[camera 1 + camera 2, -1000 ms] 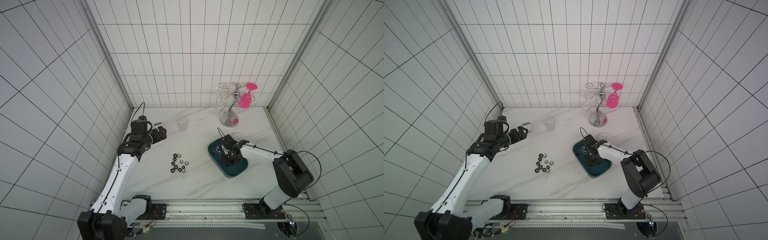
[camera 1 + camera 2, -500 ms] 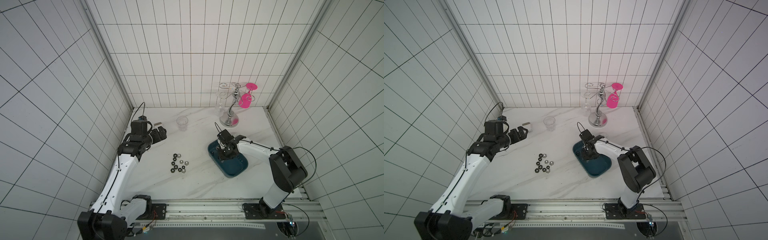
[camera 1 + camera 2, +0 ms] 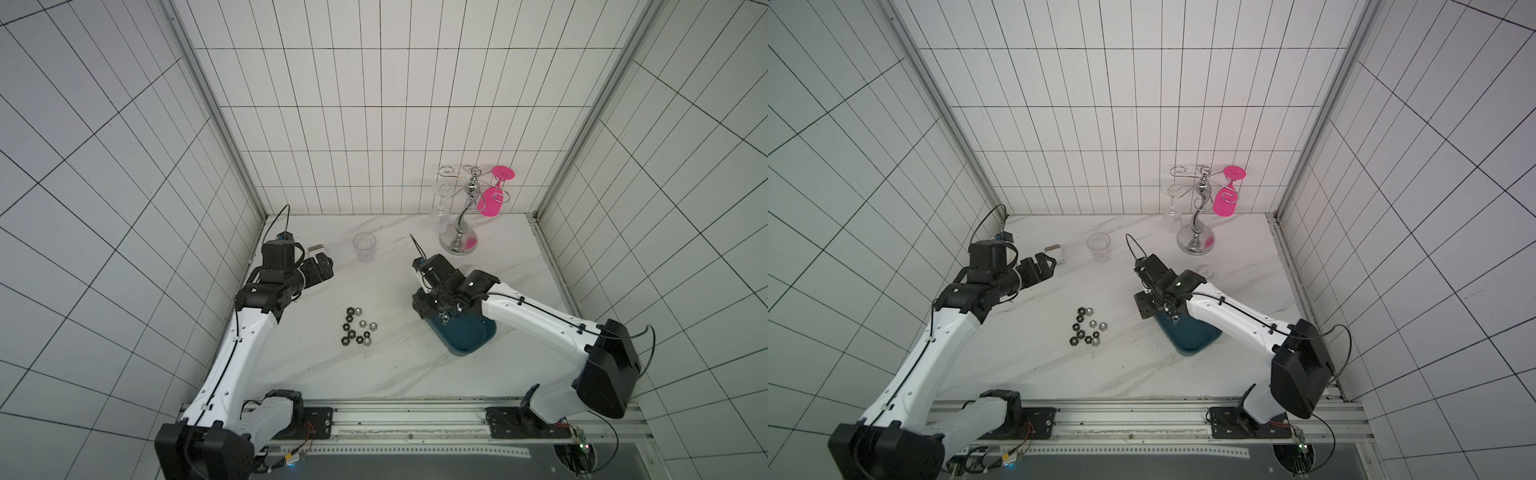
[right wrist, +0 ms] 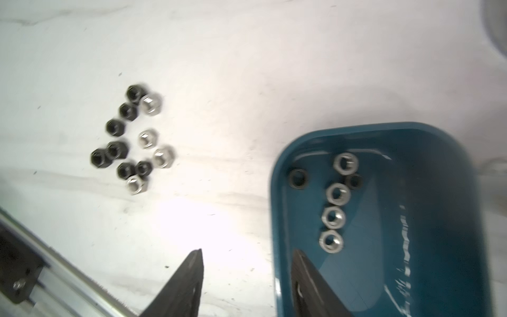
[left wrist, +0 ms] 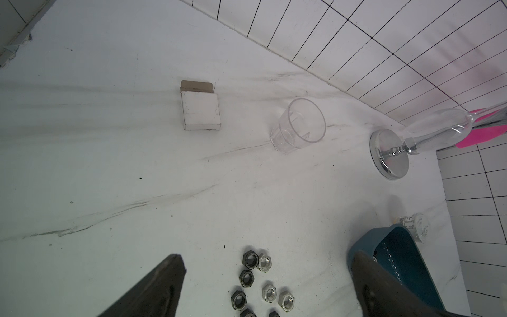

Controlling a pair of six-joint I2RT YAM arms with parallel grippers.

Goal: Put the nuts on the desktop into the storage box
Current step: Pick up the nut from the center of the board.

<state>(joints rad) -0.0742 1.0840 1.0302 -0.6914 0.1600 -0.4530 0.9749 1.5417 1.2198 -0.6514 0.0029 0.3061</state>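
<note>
White marble surface (image 3: 291,374), tiled walls. In both top views, left of centre, the left gripper (image 3: 319,267) hangs wide open and empty. Mid-frame there's a cluster of loose nuts (image 3: 357,330). Right of that is the teal storage box (image 3: 469,338) with six more inside, and the right gripper (image 4: 248,252) sits above its rim, jaws apart, holding nothing.

Left arm (image 3: 249,332) rises from its base and reaches forward; the left end effector (image 3: 318,268) hovers above the bench (image 3: 395,374), jaws spread wide, nothing between them. Right arm (image 3: 536,320) stretches low and inward; the right end effector (image 4: 248,254) points downward, jaws parted and empty.
</note>
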